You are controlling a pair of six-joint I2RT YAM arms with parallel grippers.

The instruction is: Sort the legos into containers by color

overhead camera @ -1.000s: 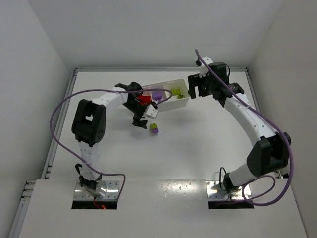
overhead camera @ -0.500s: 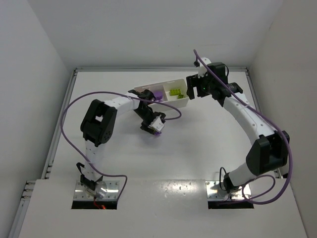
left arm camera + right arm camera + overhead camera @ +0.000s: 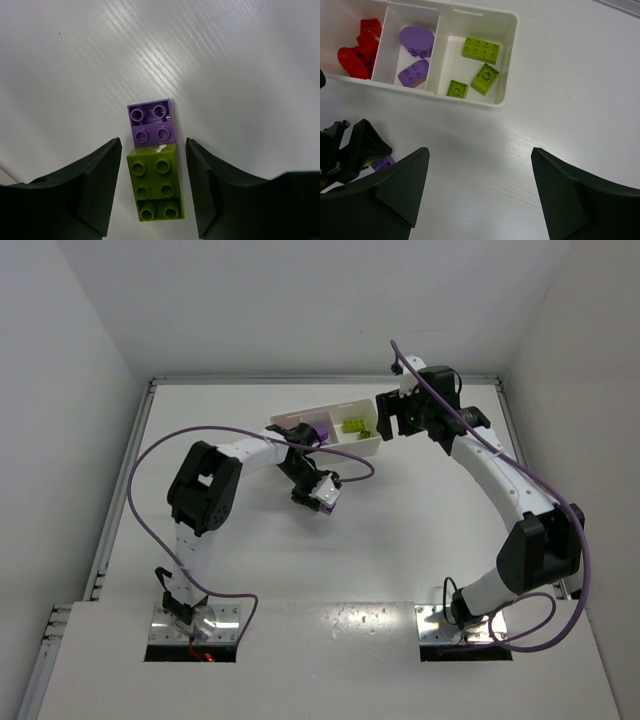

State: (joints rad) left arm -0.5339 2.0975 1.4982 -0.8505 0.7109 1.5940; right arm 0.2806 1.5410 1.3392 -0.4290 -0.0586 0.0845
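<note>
Straddling lime lego [image 3: 154, 182], purple lego [image 3: 152, 122], left claw [image 3: 153, 142]

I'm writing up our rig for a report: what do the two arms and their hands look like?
The left arm and right arm are white tubes with bulky black joints. A purple cable loops loosely along each. The left hand and right hand have broad matte black fingers tapering to blunt tips. No markings show.

Two joined bricks [image 3: 154, 172] on the table [image 3: 235, 70], inside the left claw [image 3: 153, 145], before the tray [image 3: 511, 55] of other bricks [image 3: 480, 49].
</note>
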